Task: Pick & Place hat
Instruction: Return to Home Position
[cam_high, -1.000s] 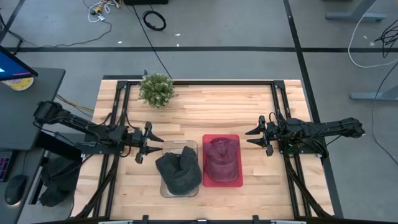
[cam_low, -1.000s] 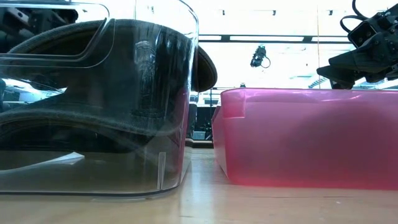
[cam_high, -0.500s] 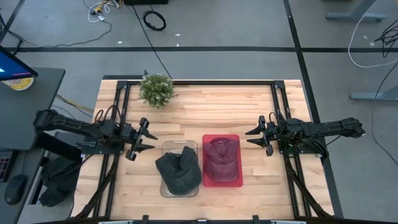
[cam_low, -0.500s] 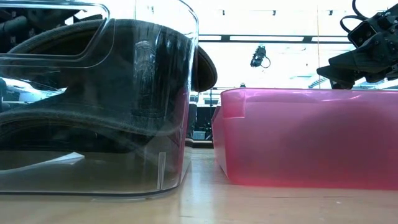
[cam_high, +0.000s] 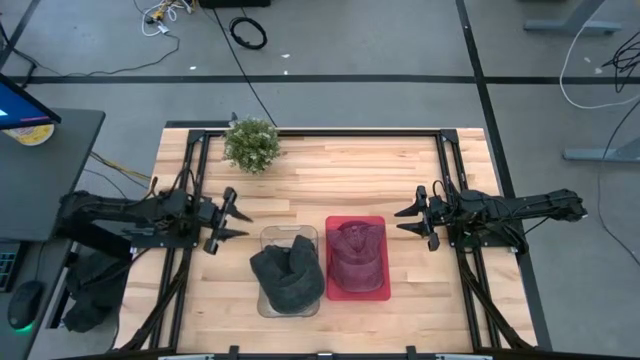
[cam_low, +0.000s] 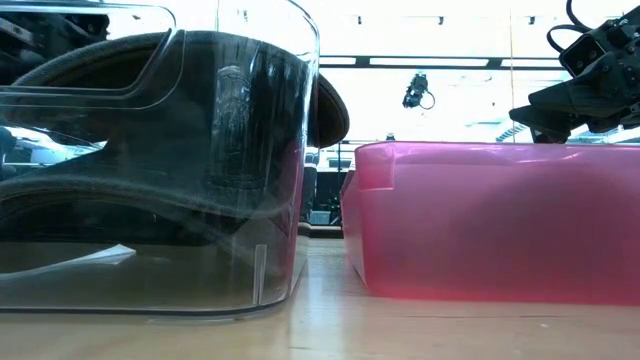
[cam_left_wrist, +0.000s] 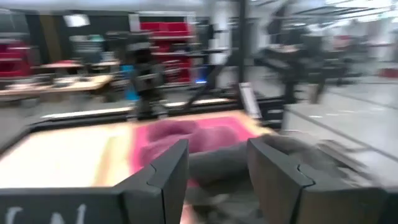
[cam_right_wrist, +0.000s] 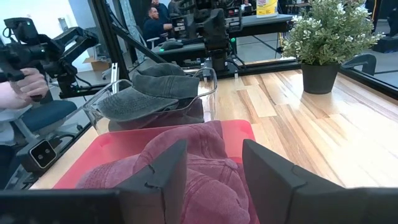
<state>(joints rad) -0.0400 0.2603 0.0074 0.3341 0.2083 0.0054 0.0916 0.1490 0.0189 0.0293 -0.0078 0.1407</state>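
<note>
- You have a black cap in the transparent bin (cam_high: 270, 233) — dark charcoal fabric, crumpled, bulging over the rim.
- That bin stands upright on the table (cam_high: 340, 170), near its front middle, just beside the pink bin (cam_high: 381, 294), which stands on the right arm's side.
- In the pink bin you see a dark red cap (cam_high: 357, 252) — it lies low, inside the walls.

nothing can be read in full. white letter strokes (cam_left_wrist: 38, 214) on the dark housing of the left gripper (cam_left_wrist: 216, 155) are cut off; the print on the yellow tub far behind is too small to read.
</note>
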